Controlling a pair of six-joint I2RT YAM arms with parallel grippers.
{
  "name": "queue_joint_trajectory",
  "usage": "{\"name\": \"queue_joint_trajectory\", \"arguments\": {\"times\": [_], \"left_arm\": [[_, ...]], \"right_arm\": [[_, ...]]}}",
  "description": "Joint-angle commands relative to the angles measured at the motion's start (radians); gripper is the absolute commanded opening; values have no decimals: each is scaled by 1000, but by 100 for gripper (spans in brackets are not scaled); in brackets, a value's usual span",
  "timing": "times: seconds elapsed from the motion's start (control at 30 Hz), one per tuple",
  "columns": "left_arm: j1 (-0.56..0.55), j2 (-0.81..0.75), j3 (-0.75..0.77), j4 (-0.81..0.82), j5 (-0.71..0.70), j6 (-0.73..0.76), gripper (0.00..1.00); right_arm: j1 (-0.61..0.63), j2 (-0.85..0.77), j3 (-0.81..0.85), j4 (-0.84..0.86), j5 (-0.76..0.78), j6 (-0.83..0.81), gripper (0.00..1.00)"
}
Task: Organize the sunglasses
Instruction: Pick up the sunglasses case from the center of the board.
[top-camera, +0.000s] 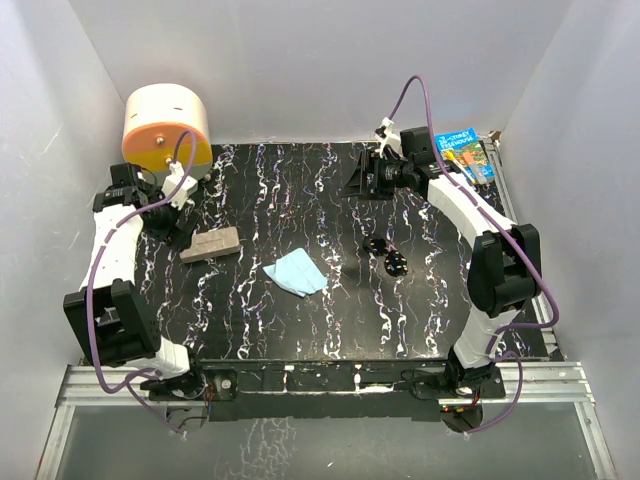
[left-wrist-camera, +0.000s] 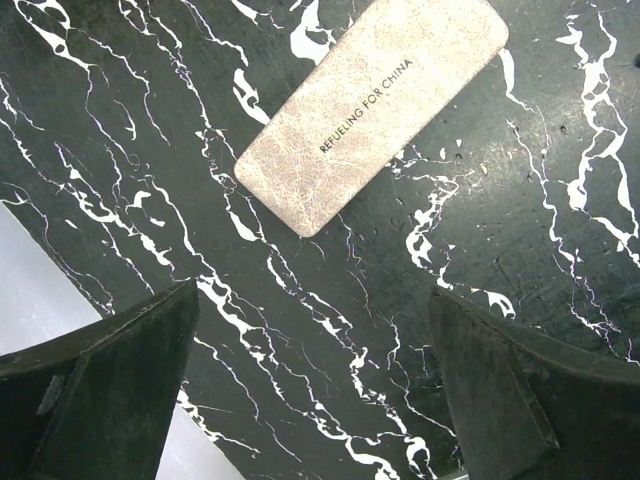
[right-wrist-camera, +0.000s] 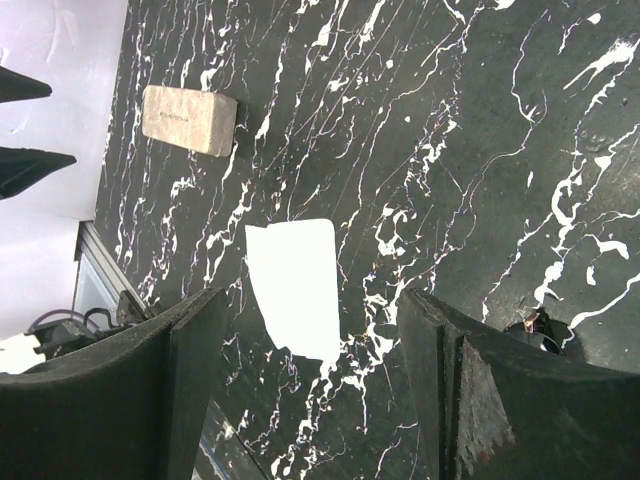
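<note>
The black sunglasses (top-camera: 388, 254) lie folded on the marble table right of centre; a part shows at the lower right of the right wrist view (right-wrist-camera: 538, 327). The grey-brown case (top-camera: 210, 243) lies closed at the left; it also shows in the left wrist view (left-wrist-camera: 375, 105) and the right wrist view (right-wrist-camera: 188, 119). The light-blue cloth (top-camera: 296, 272) lies at the centre and looks white in the right wrist view (right-wrist-camera: 293, 286). My left gripper (top-camera: 181, 226) is open and empty, just left of the case. My right gripper (top-camera: 362, 180) is open and empty at the back, well behind the sunglasses.
An orange and cream cylinder (top-camera: 166, 128) stands at the back left corner. A blue booklet (top-camera: 464, 152) lies at the back right, on the table corner. White walls close in on the left, back and right.
</note>
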Motion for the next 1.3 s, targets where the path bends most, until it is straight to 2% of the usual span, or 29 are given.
{"name": "queue_joint_trajectory", "arguments": {"times": [0.0, 0.27, 0.53, 0.73, 0.93, 1.27], "left_arm": [[6, -21, 18, -22, 21, 18, 97], [5, -93, -30, 12, 39, 81, 97], [4, -88, -75, 3, 17, 186, 97], [5, -76, -84, -21, 65, 246, 97], [5, -21, -42, -67, 84, 261, 97], [5, -9, -41, -54, 62, 277, 97]], "right_arm": [[-2, -16, 26, 51, -11, -5, 75], [-3, -21, 24, 50, -6, -8, 74], [-3, -16, 18, 50, -13, -13, 75], [-3, -11, 26, 40, -21, -14, 75], [-3, -10, 25, 40, -20, -14, 75], [-4, -9, 26, 34, -20, -23, 75]]}}
